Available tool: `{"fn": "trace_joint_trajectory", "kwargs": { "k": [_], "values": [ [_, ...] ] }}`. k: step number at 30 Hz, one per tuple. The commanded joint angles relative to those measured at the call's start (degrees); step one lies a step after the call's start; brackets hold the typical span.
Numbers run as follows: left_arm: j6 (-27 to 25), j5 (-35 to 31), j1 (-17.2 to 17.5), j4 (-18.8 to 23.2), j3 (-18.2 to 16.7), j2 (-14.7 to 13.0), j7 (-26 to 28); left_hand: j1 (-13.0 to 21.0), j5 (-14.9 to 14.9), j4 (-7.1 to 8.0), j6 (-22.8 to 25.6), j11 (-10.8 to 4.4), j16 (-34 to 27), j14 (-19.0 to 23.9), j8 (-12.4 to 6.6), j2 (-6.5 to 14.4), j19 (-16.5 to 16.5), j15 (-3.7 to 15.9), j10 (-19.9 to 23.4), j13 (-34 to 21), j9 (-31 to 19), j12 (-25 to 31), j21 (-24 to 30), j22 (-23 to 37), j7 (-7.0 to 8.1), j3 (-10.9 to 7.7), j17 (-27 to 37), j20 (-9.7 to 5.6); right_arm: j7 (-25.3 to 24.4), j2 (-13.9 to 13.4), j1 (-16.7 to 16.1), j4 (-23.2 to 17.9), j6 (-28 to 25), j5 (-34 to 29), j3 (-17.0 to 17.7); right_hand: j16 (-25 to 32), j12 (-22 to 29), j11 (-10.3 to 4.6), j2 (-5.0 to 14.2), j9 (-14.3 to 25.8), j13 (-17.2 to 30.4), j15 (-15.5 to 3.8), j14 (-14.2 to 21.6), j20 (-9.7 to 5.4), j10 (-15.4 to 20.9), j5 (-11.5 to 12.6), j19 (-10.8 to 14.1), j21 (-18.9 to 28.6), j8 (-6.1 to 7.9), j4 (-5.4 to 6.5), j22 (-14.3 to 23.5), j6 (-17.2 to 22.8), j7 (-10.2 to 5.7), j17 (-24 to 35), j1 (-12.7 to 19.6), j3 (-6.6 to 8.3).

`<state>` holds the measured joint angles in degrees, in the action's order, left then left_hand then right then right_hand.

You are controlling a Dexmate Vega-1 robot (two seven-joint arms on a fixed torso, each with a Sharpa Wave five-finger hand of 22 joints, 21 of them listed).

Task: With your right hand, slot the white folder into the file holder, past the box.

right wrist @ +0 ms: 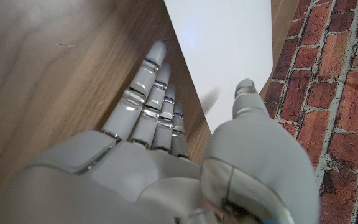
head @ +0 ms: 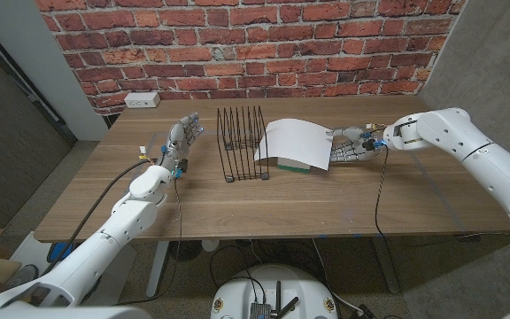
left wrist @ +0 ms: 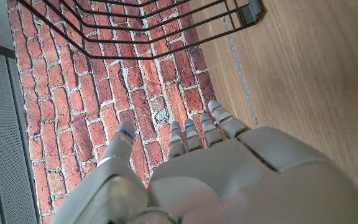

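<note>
The white folder (head: 296,142) lies tilted over a green and white box (head: 294,166) in the middle of the table, its top edge curved. A black wire file holder (head: 242,142) stands just left of the folder and box. My right hand (head: 352,146) is at the folder's right edge. In the right wrist view that hand (right wrist: 166,162) has its fingers stretched along one side of the folder (right wrist: 229,43) and its thumb apart on the other side, with no closed grip. Left of the holder, my left hand (head: 182,142) is raised with spread fingers, holding nothing. The left wrist view shows this hand (left wrist: 216,168) near the holder's wires (left wrist: 166,37).
A white power strip (head: 140,99) sits at the table's far left edge against the brick wall. A thin cable (head: 381,186) runs across the table under my right arm. Bare wood (head: 264,208) stretches in front of the holder and box.
</note>
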<state>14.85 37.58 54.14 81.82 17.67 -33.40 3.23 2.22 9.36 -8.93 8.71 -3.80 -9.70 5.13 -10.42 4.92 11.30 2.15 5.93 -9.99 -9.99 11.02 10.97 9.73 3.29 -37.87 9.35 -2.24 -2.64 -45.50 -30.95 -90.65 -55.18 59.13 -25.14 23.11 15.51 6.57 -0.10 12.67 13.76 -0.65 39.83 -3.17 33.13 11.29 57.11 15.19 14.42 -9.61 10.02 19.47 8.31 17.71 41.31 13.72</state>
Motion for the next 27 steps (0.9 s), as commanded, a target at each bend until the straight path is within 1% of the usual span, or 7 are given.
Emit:
{"fn": "trace_joint_trajectory", "kwargs": {
  "k": [1, 6, 10, 11, 12, 20, 27],
  "values": [
    [-0.69, 0.41, -0.02, -0.02, 0.16, 0.07, 0.06, 0.49, 0.43, 0.03, 0.40, 0.27, -0.40, 0.78, -0.31, 1.31, 0.60, 3.51, 0.53, -0.21, -0.15, 0.27, 0.21, 0.14, 0.00, -0.48, 0.06, -3.62, -4.51, 3.59, -0.10, 1.73, -2.04, 2.80, 2.97, 0.50, 0.59, 0.37, -0.09, 0.37, 0.49, 0.06, 1.21, -0.62, 0.90, 0.30, 1.93, 0.43, 0.44, -0.42, 0.04, 0.90, 4.05, 0.08, 2.01, 0.51],
    [-0.91, 0.53, 0.04, 0.05, 0.17, 0.05, 0.10, 0.51, 0.43, 0.03, 0.47, 0.27, -0.40, 0.84, -0.31, 1.33, 0.61, 3.41, 0.59, -0.22, -0.16, 0.27, 0.20, 0.14, -0.09, -0.52, 0.06, -3.67, -5.88, 4.21, -0.09, 1.76, -2.32, 3.36, 3.17, 0.31, 0.81, 0.57, -0.18, 0.53, 0.77, -0.01, 2.35, -0.99, 1.84, 0.27, 3.43, 0.39, 0.53, -0.51, -0.22, 1.41, 4.07, -0.69, 4.07, 1.16],
    [-0.91, 0.72, 0.01, -0.14, 0.19, 0.17, -0.08, 0.54, 0.44, 0.02, 0.47, 0.48, -0.38, 0.86, -0.28, 1.36, 0.64, 3.40, 0.68, -0.23, -0.16, 0.28, 0.20, 0.14, -0.16, -0.55, 0.06, -3.68, -6.93, 4.63, 0.01, 1.82, -2.46, 3.49, 3.12, 1.06, 1.20, -0.48, 0.32, 0.71, 1.04, -1.89, 4.71, -1.85, 3.15, 0.14, 4.87, 0.34, 0.86, -0.14, -0.29, 2.48, 4.02, -0.89, 5.35, 1.59],
    [-0.87, 0.78, 0.00, -0.23, 0.21, 0.21, -0.17, 0.54, 0.44, 0.02, 0.48, 0.49, -0.37, 0.86, -0.28, 1.37, 0.65, 3.45, 0.67, -0.23, -0.16, 0.27, 0.20, 0.14, -0.14, -0.56, 0.06, -3.67, -7.33, 4.76, -0.05, 1.78, -2.45, 3.56, 3.21, 1.08, 1.41, -0.80, 0.25, 0.75, 1.08, -1.97, 4.70, -1.89, 3.72, 0.09, 4.98, 0.30, 0.96, -0.07, -0.29, 2.77, 4.00, -0.88, 5.38, 1.52],
    [-0.73, 0.88, -0.03, -0.37, 0.21, 0.28, -0.38, 0.55, 0.44, 0.01, 0.49, 0.40, -0.37, 0.89, -0.28, 1.37, 0.69, 3.38, 0.76, -0.23, -0.17, 0.30, 0.21, 0.14, -0.14, -0.57, 0.06, -3.70, -7.44, 4.79, 0.01, 1.79, -2.55, 3.60, 3.16, 1.19, 1.62, -1.31, 0.37, 0.83, 1.17, -2.68, 5.08, -2.44, 4.33, 0.04, 5.49, 0.30, 1.21, -0.05, -0.29, 3.46, 3.95, -0.92, 5.82, 1.63],
    [-0.98, 1.19, -0.08, -0.61, 0.29, 0.41, -0.56, 0.59, 0.44, 0.01, 0.75, 0.42, -0.43, 1.18, -0.33, 1.41, 0.95, 3.21, 0.98, -0.25, -0.18, 0.34, 0.29, 0.14, -0.38, -0.63, 0.06, -3.70, -8.79, 5.58, 0.08, 2.23, -2.78, 4.09, 3.17, 2.15, 2.47, -2.68, 0.36, 1.12, 1.48, -4.38, 7.49, -3.15, 6.91, -0.13, 7.10, 0.30, 2.15, -0.07, -0.23, 6.03, 3.79, -0.94, 7.41, 1.82],
    [-1.09, 1.36, -0.10, -0.63, 0.25, 0.35, -0.73, 0.60, 0.44, 0.02, 0.76, 1.02, -0.41, 1.29, -0.29, 1.44, 0.99, 3.21, 1.14, -0.26, -0.19, 0.35, 0.27, 0.14, -0.51, -0.69, 0.06, -3.61, -8.82, 5.75, 0.20, 2.60, -2.79, 4.36, 3.08, 3.02, 3.16, -3.97, 0.94, 1.42, 1.78, -5.70, 9.03, -3.57, 8.96, -0.30, 7.94, 0.26, 3.27, 0.52, -0.07, 8.90, 3.56, -0.59, 7.55, 1.69]
  ]
}}
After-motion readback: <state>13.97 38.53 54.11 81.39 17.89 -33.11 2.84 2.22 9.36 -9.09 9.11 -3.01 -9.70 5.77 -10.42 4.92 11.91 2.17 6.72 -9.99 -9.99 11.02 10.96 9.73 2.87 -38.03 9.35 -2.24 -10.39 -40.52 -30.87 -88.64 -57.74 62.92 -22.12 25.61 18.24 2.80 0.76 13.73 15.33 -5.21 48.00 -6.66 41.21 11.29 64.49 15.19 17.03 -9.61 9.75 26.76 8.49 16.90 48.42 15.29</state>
